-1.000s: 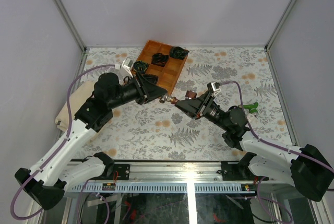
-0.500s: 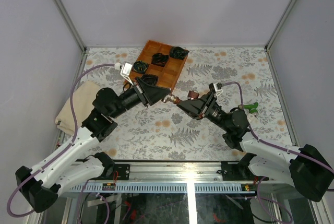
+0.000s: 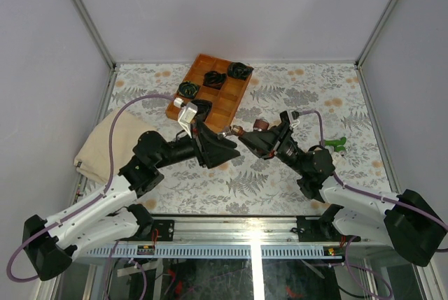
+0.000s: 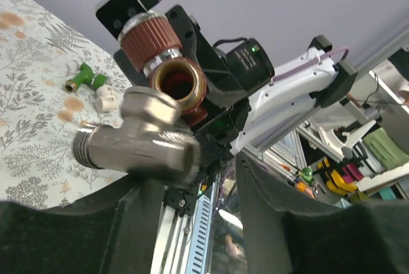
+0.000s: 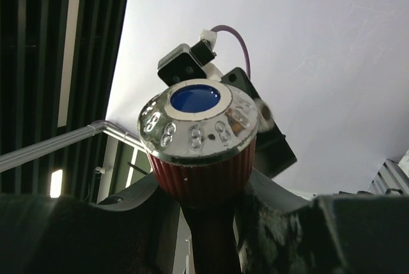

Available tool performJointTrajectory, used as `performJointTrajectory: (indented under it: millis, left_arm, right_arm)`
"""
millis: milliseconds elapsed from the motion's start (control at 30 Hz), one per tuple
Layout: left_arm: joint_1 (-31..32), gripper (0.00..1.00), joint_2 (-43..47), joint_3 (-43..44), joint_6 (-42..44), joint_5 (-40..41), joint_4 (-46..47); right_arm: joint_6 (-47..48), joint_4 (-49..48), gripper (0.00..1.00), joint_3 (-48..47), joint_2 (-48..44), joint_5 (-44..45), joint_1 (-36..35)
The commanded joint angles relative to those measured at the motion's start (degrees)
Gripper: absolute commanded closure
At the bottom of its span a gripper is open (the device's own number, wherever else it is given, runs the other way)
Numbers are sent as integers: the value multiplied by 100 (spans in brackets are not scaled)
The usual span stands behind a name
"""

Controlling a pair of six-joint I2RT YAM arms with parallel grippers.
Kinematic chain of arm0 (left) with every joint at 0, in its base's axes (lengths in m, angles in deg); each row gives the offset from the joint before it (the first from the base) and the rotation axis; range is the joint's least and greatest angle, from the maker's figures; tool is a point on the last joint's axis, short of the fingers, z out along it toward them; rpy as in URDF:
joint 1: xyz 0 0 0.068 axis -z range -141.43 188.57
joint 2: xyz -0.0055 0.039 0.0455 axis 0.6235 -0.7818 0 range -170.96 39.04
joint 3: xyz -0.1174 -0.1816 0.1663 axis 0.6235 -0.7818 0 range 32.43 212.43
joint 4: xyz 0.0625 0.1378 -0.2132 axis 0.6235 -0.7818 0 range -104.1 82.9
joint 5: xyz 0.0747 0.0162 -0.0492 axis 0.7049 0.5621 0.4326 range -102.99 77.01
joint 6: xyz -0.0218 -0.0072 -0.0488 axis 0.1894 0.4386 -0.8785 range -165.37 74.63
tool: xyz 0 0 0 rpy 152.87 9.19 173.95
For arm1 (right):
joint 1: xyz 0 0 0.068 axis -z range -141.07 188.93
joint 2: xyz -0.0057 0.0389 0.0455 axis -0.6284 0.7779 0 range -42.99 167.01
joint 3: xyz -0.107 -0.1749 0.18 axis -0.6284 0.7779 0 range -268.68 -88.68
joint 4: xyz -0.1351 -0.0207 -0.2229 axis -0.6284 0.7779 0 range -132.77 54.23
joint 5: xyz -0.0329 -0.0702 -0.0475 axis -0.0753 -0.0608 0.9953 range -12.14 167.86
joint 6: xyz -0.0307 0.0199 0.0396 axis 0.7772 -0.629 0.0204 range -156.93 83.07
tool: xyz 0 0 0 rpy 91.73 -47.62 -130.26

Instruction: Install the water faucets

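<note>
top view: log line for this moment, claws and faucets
right claw: shut on red-brown faucet, off table | left claw: open by its silver end | green faucet: on table, untouched

Faucet [image 3: 336, 144] on table [image 3: 301, 90], right of tray [image 3: 227, 102]

Soft, even light falls from overhead, leaving only faint shadows on the flowered table [image 3: 294, 90]. From the left wrist the silvery fitting [image 4: 137, 137] is smeared by motion blur while the red tap [image 4: 150, 41] behind it is sharp, and the left fingers [image 4: 64, 235] are dark and unfocused. From the right wrist the tap's chrome cap glints against a bright wall [image 5: 307, 44], the right fingers [image 5: 77, 235] dim and soft.
</note>
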State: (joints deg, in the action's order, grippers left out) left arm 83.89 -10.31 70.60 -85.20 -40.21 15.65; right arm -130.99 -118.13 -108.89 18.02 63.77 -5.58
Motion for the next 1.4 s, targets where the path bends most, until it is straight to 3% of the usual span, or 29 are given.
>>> performJointTrajectory:
  millis: [0, 200, 333, 400, 433, 467, 600, 767, 867, 967, 1167, 1367]
  left_arm:
    - [43, 57, 46, 115, 525, -594, -164]
    - [38, 63, 23, 190, 749, -564, -338]
    - [38, 73, 59, 203, 876, -155, -684]
    - [39, 72, 93, 229, 971, 283, -1123]
    - [38, 66, 97, 251, 961, 430, -1300]
    - [39, 60, 95, 270, 925, 604, -1466]
    - [32, 51, 91, 214, 766, 1405, -2089]
    - [32, 44, 120, 155, 478, 2097, -3200]
    - [29, 41, -32, 286, 347, 2025, -4212]
    - [210, 45, -264, 342, 82, 2074, -5233]
    - [2067, 46, -1292, 705, -787, 3991, -6542]
    - [3043, 48, -2656, 1302, -1199, 4629, -7366]
  right_arm:
    - [-114, -563, 100, -144, -70, 253, 8]
    - [-65, -394, 100, -151, -126, 204, 10]
    - [222, 58, 100, -108, -345, 289, 13]
    - [543, 760, 100, -100, -617, 375, 18]
    - [852, 1273, 100, -140, -802, 448, 19]
    - [1232, 2028, 100, -240, -1031, 521, 21]
    - [3103, 5586, 100, -960, -1739, 1302, 28]
    - [3772, 7205, 100, -809, -1954, 1322, 27]
    - [3867, 7596, 100, -543, -1763, 811, 22]
    - [3759, 7498, 100, -123, -1771, 529, 23]
    - [3800, 7531, 100, 36, -1704, 678, 27]
    - [3930, 7410, 100, -141, -1452, 613, 27]
